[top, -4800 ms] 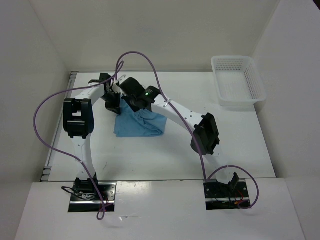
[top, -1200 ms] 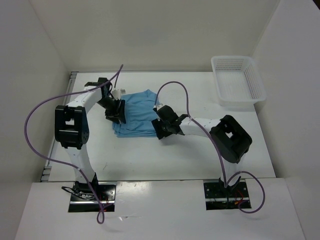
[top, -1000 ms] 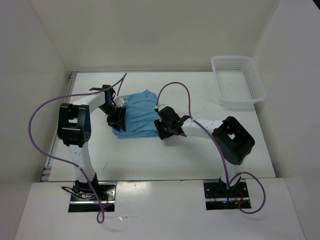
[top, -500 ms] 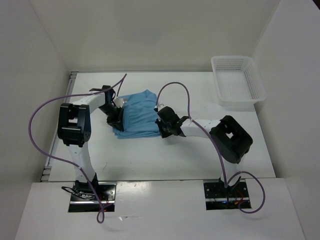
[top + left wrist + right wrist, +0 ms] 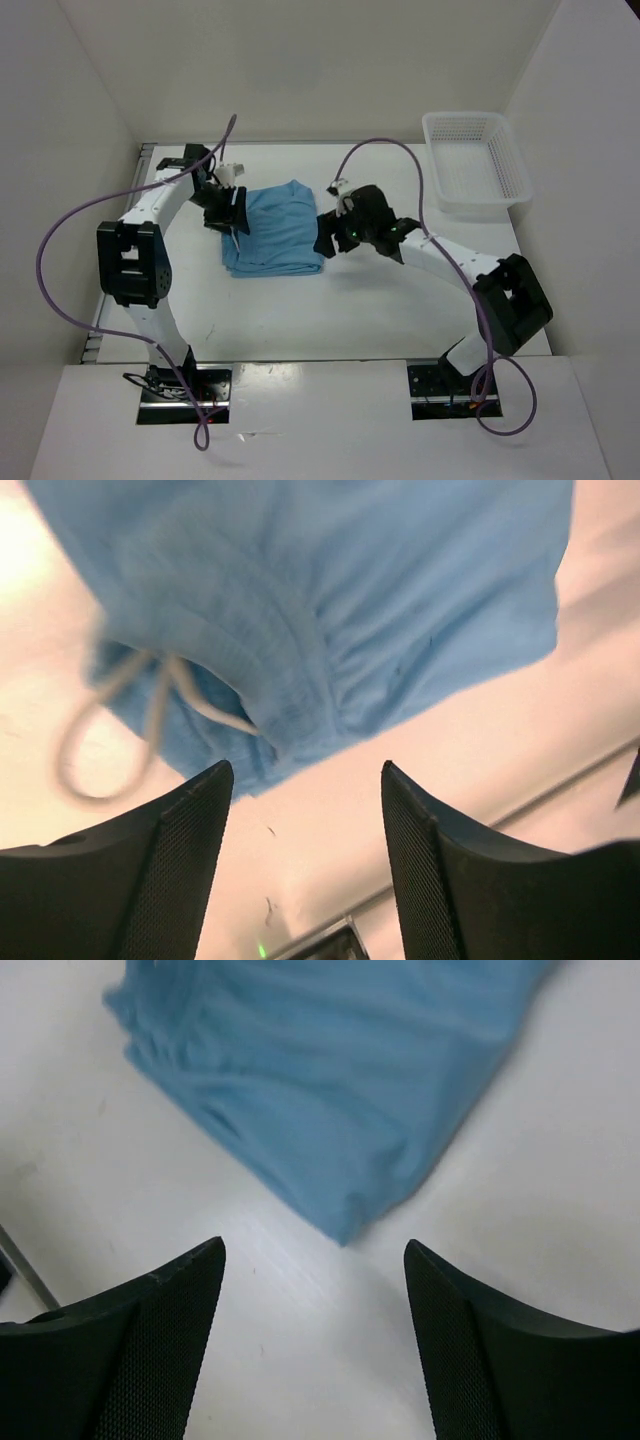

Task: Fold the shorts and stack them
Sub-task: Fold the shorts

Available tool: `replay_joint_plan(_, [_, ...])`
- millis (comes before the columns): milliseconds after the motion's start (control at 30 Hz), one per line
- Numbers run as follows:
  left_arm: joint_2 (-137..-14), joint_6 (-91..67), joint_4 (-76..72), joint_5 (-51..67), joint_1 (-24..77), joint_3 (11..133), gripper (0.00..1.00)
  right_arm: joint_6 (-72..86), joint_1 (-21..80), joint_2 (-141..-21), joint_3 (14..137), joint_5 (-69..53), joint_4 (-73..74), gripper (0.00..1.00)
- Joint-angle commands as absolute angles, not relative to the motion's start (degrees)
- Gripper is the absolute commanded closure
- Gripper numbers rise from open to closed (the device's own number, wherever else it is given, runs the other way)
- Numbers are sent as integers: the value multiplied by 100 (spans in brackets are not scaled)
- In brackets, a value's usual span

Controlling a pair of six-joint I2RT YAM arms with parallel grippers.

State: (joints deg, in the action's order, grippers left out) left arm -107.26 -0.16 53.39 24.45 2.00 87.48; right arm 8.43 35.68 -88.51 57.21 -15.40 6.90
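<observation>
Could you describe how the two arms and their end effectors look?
Both the left arm and the right arm are white with black joint blocks. A purple cable loops along each. The left end effector and right end effector have black mesh-textured fingers.

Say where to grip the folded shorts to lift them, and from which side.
Grip the gathered waistband end of the shorts, coming low from the left with the open left tool. The layers bunch thickest there, so one pinch probably catches them all.
</observation>
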Motion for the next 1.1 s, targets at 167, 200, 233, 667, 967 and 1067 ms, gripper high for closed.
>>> replay_joint_plan(167, [-11143,0,4194,2040,26,9693,30,2205,2707,-10273,6661,-2196,623,34])
replay_joint_plan(200, [-11388,0,4140,1961,26,9790,30,2258,2707,-10405,6662,-2441,624,34])
replay_joint_plan(233, [-11521,0,4140,1960,26,9913,30,2389,2707,-10502,6662,-2513,624,34])
replay_joint_plan(667, [-12279,0,3973,1538,79,9616,46,2637,2821,-11038,6354,-3005,439,34])
replay_joint_plan(967, [-12410,0,3973,1986,26,9624,82,2320,2821,-11988,6837,-3516,940,67])
replay_joint_plan(1067, [-12410,0,3973,2057,26,9677,87,2250,2821,-12059,6838,-3516,940,87])
